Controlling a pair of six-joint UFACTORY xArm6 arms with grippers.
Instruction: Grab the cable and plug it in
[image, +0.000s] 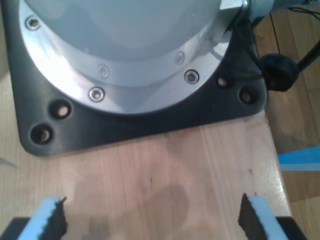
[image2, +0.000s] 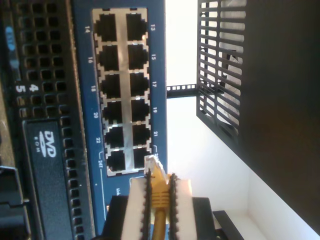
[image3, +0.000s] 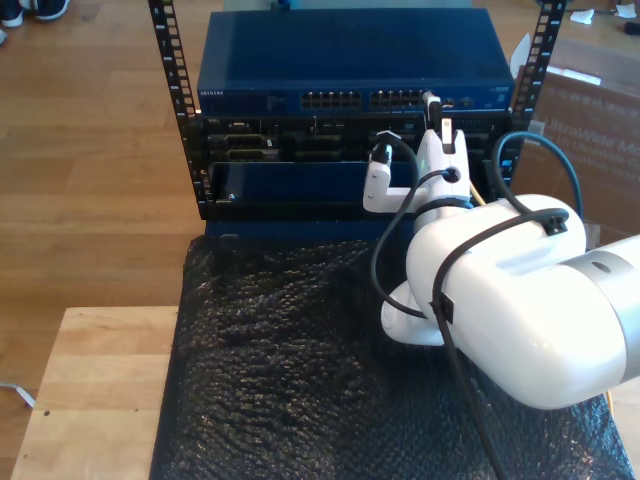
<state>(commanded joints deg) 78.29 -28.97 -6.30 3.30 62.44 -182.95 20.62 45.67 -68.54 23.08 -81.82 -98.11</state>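
Note:
The yellow cable (image2: 160, 197) is pinched between the white pads (image2: 135, 205) of my second gripper (image2: 160, 187). Its clear plug (image2: 152, 162) points at the highest-numbered end of the blue switch's port block (image2: 122, 90), right beside the ports marked 23 and 24; I cannot tell whether it touches. In the exterior view this gripper (image3: 434, 108) is held up against the switch's port row (image3: 400, 99), on the white arm at the exterior view's right. My first gripper (image: 152, 212) is open over bare wood, nothing between its blue-backed pads (image: 50, 220).
The blue switch (image3: 340, 60) tops a black rack (image3: 170, 90) with servers and a DVD drive (image2: 47, 137) below. A black textured mat (image3: 290, 400) covers the table; a wooden top (image3: 90, 390) and cardboard box (image3: 590, 110) flank it. An arm's black base plate (image: 150, 120) stands near my first gripper.

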